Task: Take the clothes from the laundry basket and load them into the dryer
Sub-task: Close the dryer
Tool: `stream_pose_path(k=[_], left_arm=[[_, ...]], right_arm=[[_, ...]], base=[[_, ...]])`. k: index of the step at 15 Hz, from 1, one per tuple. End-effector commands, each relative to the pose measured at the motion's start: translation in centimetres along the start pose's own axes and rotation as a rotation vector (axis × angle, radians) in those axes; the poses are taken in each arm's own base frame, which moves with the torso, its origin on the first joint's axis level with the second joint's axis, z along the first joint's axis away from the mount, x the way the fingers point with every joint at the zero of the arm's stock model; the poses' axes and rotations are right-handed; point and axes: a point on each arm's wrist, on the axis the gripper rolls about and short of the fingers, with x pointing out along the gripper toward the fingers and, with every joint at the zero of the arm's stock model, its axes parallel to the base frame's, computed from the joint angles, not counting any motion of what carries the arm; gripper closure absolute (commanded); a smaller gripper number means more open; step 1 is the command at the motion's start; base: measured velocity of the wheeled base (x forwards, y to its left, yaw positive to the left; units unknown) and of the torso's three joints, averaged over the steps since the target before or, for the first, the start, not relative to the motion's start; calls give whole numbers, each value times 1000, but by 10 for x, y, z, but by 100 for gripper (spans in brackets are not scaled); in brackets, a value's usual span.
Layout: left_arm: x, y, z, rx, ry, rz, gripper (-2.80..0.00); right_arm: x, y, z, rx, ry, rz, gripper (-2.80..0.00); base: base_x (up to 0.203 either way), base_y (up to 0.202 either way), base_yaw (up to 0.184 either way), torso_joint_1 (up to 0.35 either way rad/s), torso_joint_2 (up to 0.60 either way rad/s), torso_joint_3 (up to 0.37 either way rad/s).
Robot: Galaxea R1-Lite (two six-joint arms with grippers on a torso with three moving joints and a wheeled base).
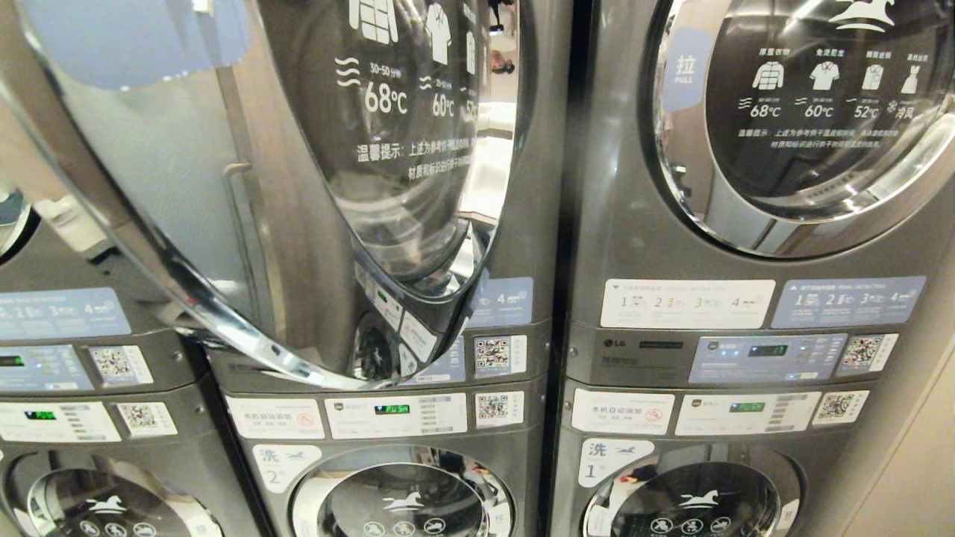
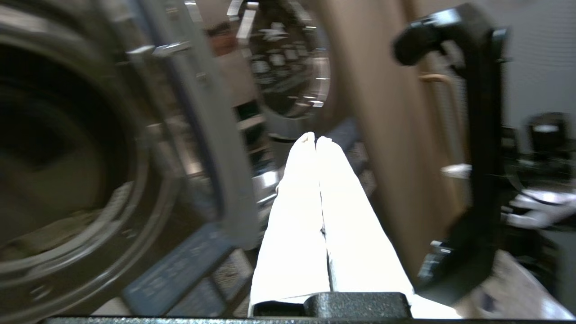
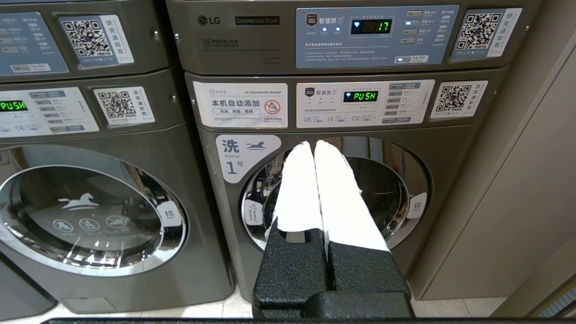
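Two grippers show only in their own wrist views, and neither holds any cloth: the left gripper [image 2: 317,139] has its white fingers [image 2: 297,211] pressed together, tips touching, and hangs beside the swung-out dryer door [image 1: 246,186], with the dark open drum [image 2: 58,148] on the other side of that door's rim. The right gripper [image 3: 313,145] is likewise closed on nothing and points at the lower washer [image 3: 333,193] of the right-hand stack. No laundry basket appears in any view, so where it stands I cannot tell; the drum looks dark, but something tan and crumpled, like cloth, can be made out lying in it. My reading is that the door is open and ready, while the loading itself seems at least partly done: fetching a garment, carrying it to the opening, letting it go inside. Writing is plentiful. The right stack's upper panel [image 3: 342,38] reads "LG" and "Commercial Dryer", with a display showing 17; the panel below reads "LG Commercial Washer", its green display "PUSH". The washer door carries a badge with "洗", "Washer" and "1", and its neighbour in the head view a "2". The closed dryer door [image 1: 813,112] on the right shows a "PULL" tab and temperatures 68°C, 60°C and 52°C. QR stickers sit beside each panel.
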Motion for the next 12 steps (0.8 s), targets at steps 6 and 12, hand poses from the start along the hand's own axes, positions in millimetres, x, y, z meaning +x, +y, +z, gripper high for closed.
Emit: stream_pose_path(k=[6,12], left_arm=[[44,42,13,-120,60,-359,0],[64,61,13,-152,75,-435,0]], right_arm=[[0,0,0,0,7,1,0],[2,0,1,-1,22,1,0]], base=[[0,0,0,0,0,0],[0,0,0,0,0,0]])
